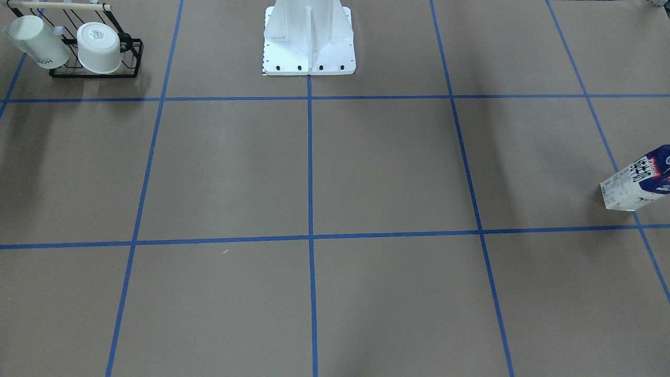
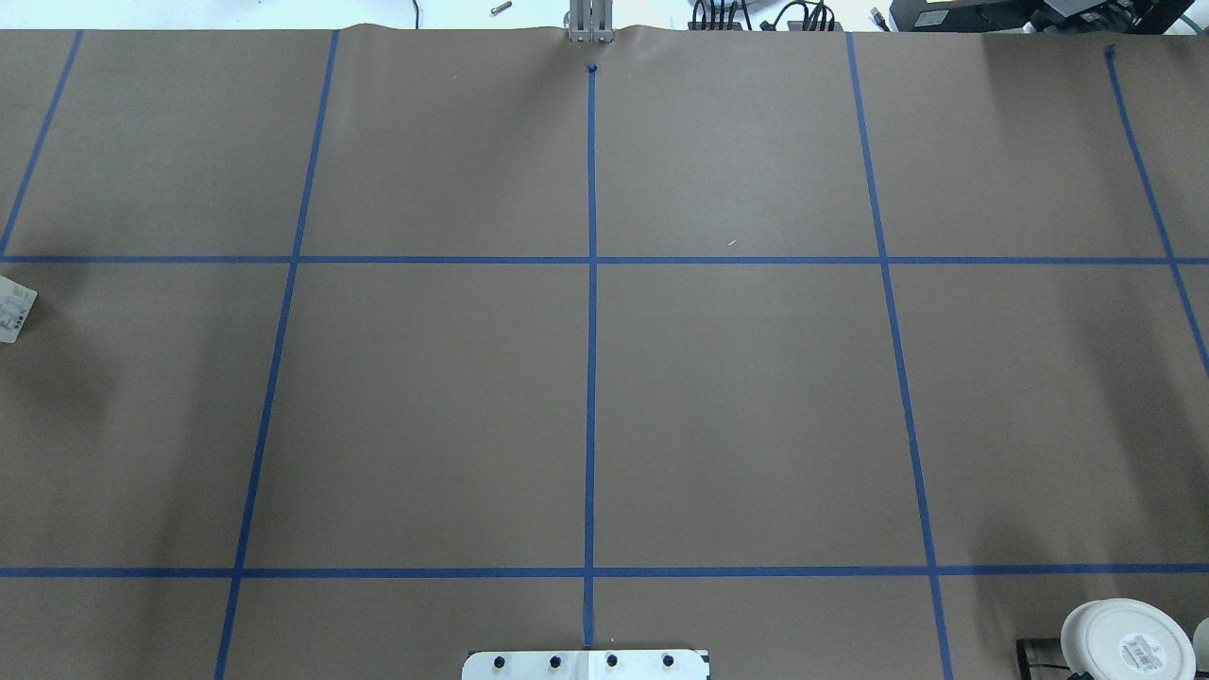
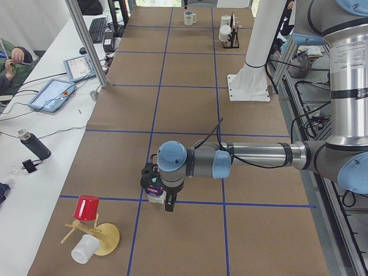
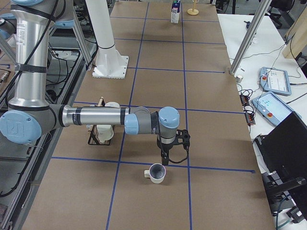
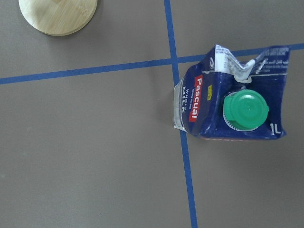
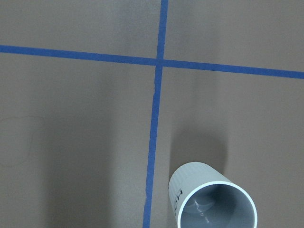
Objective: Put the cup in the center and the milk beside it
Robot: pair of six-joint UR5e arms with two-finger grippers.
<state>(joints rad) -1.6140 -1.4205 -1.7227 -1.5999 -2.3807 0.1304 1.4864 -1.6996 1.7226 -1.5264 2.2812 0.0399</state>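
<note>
The cup (image 6: 213,202), a smooth white mug with a grey inside, stands upright near a crossing of blue tape lines; it also shows in the exterior right view (image 4: 156,173). My right gripper (image 4: 166,159) hangs just above and behind it; it is wide open. The milk (image 5: 235,107), a blue-and-white carton with a green cap, stands upright beside a tape crossing and shows at the front-facing view's right edge (image 1: 639,179). My left gripper (image 3: 161,198) hovers right over it; it is wide open. Neither wrist view shows fingers.
A black wire rack (image 1: 131,55) holds two other white mugs (image 1: 98,48) near the robot's base (image 1: 309,50). A wooden stand (image 3: 106,238) with a red cup (image 3: 87,207) and a white cup (image 3: 85,249) sits near the milk. Blue tape lines grid the brown table.
</note>
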